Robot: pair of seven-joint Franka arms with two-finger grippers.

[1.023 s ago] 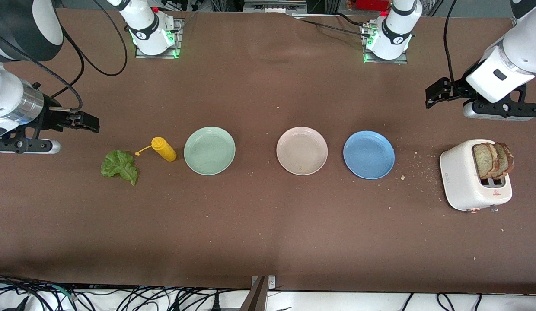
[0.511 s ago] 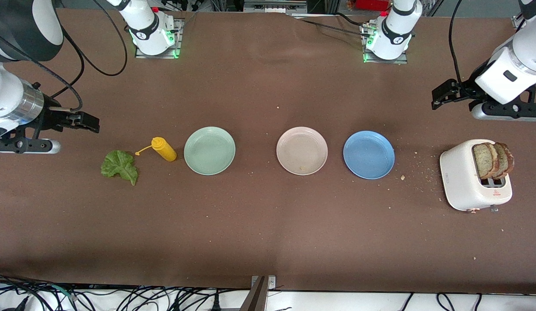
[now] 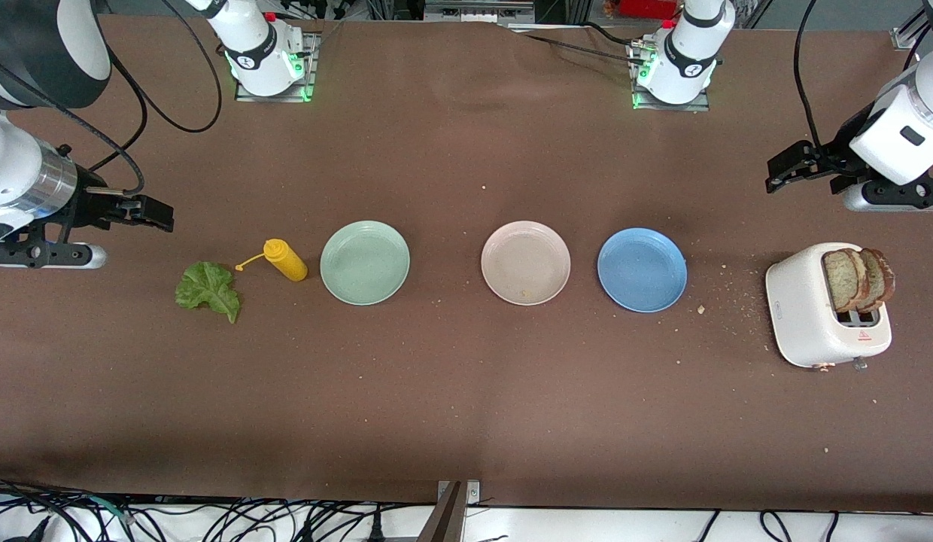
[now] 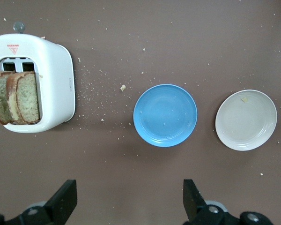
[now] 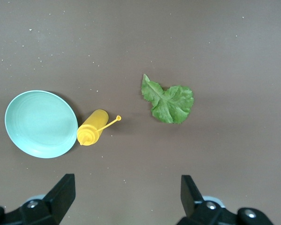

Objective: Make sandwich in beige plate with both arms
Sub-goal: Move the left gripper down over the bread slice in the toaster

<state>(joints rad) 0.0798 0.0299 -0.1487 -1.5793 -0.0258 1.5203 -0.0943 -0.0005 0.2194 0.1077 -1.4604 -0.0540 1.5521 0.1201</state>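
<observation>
The beige plate (image 3: 525, 263) sits bare at mid-table; it also shows in the left wrist view (image 4: 246, 120). Two brown bread slices (image 3: 858, 279) stand in a white toaster (image 3: 809, 316) at the left arm's end, seen too in the left wrist view (image 4: 15, 97). A green lettuce leaf (image 3: 208, 289) lies at the right arm's end, also in the right wrist view (image 5: 168, 101). My left gripper (image 3: 784, 169) is open and empty, up in the air over bare table beside the toaster. My right gripper (image 3: 156, 215) is open and empty, over the table beside the lettuce.
A blue plate (image 3: 642, 269) lies between the beige plate and the toaster. A mint-green plate (image 3: 365, 262) and a yellow squeeze bottle (image 3: 286, 260) on its side lie between the beige plate and the lettuce. Crumbs are scattered round the toaster.
My left gripper has moved toward the left arm's end of the table, away from the plates. The right arm has not moved.
</observation>
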